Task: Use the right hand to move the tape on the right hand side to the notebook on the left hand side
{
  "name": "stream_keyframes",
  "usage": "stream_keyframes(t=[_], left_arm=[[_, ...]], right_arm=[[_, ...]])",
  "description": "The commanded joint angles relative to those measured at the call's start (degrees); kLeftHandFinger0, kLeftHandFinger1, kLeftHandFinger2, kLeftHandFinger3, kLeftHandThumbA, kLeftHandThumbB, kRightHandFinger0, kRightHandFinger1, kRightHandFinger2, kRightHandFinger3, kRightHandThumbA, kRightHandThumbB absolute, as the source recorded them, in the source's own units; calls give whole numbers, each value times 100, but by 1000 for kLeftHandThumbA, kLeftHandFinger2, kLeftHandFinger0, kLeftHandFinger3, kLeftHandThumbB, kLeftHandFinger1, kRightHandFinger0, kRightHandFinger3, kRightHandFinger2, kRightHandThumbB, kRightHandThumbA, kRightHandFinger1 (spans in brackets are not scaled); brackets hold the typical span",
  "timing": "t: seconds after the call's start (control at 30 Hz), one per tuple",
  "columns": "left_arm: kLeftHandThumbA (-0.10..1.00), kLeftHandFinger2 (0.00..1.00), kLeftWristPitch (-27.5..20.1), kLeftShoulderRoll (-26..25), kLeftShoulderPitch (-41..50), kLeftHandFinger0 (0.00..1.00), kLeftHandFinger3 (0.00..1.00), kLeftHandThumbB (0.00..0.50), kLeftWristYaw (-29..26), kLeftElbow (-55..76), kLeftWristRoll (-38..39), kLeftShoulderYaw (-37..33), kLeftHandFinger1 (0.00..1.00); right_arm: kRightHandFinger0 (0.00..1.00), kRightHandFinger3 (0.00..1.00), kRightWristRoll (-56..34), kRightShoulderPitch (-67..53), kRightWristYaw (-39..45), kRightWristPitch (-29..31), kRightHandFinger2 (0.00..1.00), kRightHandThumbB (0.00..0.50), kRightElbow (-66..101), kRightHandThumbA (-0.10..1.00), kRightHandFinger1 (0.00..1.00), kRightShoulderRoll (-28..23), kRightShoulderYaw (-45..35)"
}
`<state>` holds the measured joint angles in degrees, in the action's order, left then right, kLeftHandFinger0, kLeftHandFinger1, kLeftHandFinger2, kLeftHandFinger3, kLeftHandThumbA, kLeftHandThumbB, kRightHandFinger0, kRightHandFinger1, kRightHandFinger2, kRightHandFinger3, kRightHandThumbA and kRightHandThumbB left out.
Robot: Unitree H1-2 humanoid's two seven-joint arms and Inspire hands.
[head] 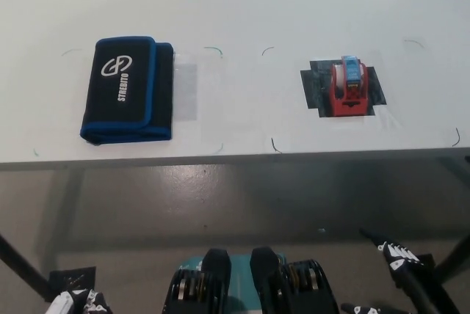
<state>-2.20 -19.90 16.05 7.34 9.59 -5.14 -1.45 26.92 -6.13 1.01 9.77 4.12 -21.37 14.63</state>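
Observation:
A red tape dispenser with a blue top sits on a dark patch at the right of the white table. At the left lies the notebook, a black case with blue trim and white lettering. My white left hand shows only partly at the bottom left corner, below the table edge. My black right hand hangs low at the bottom right, far below and in front of the tape, holding nothing; its fingers look apart.
The table's front edge runs across the middle of the picture, with grey floor below it. Thin pen marks are drawn on the tabletop around both objects.

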Motion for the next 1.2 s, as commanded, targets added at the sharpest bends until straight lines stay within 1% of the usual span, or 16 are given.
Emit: stream_keyframes(t=[0.0, 0.17, 0.23, 0.3, 0.33, 0.47, 0.57, 0.63, 0.67, 0.7, 0.73, 0.9, 0.97, 1.07, 1.13, 1.17], left_arm=[[266, 232, -241, -129, -20, 262, 392, 20, 124, 168, -13, 25, 204], [235, 247, -273, -131, 68, 272, 400, 16, 117, 157, -15, 44, 216], [234, 251, -240, -103, 22, 279, 402, 18, 134, 142, 19, 36, 220], [221, 249, -297, -84, -25, 277, 408, 12, 135, 84, 26, 28, 216], [219, 247, -319, -83, -34, 274, 408, 4, 133, 65, 9, 25, 214], [219, 240, -378, -71, -113, 265, 403, 9, 150, -7, 0, 16, 208], [213, 228, -348, -61, -167, 251, 399, 8, 183, -27, 10, 2, 198], [208, 230, -346, -55, -168, 250, 399, 9, 189, -36, 35, 8, 199], [216, 235, -385, -63, -176, 253, 400, 5, 191, -70, 32, 7, 204], [243, 237, -401, -69, -181, 255, 399, 12, 187, -81, 11, 5, 207], [265, 236, -396, -76, -186, 255, 399, 9, 181, -69, -25, 0, 208], [256, 241, -381, -64, -194, 260, 402, 18, 189, -80, 12, 6, 210], [255, 236, -384, -63, -134, 252, 402, 19, 179, -40, -22, 1, 204], [270, 238, -321, -80, -141, 254, 407, 7, 182, -4, -76, -8, 202], [272, 238, -406, -89, -141, 255, 408, 6, 214, -37, -19, -17, 201], [275, 238, -416, -90, -143, 256, 407, 6, 218, -45, -7, -17, 203]], right_arm=[[1000, 1000, 57, 94, -131, 282, 1000, 327, 336, 919, 1000, 29, -174], [1000, 1000, 200, 204, -117, 110, 1000, 309, 642, 894, 1000, 81, -338], [1000, 1000, 115, 393, -12, -29, 1000, 316, 764, 899, 1000, 41, -472], [1000, 1000, 129, 600, -10, -58, 1000, 339, 816, 887, 1000, 9, -605], [1000, 1000, 152, 732, 0, -94, 1000, 352, 840, 913, 1000, -23, -680], [1000, 1000, 131, 1223, 35, -273, 1000, 347, 909, 910, 1000, -85, -963], [1000, 1000, -4, 1813, 215, -631, 1000, 353, 954, 825, 1000, -122, -1207], [1000, 1000, -62, 2020, 322, -773, 1000, 351, 953, 811, 1000, -124, -1255], [1000, 1000, -95, 2132, 372, -838, 1000, 336, 934, 811, 1000, -128, -1276], [1000, 1000, -169, 2359, 463, -960, 1000, 354, 855, 799, 1000, -141, -1308], [1000, 1000, -329, 2713, 663, -1219, 1000, 350, 699, 796, 1000, -190, -1333], [1000, 1000, -426, 3543, 1043, -1604, 1000, 352, 113, 809, 1000, -340, -1289], [1000, 1000, -489, 3845, 1126, -1640, 1000, 339, -214, 815, 1000, -372, -1258], [1000, 1000, -612, 4279, 1267, -1828, 1000, 362, -632, 848, 1000, -327, -1232], [1000, 1000, -773, 4563, 1298, -1846, 1000, 397, -948, 848, 1000, -243, -1255], [1000, 1000, -784, 4686, 1310, -1858, 1000, 396, -1065, 847, 1000, -220, -1239]])
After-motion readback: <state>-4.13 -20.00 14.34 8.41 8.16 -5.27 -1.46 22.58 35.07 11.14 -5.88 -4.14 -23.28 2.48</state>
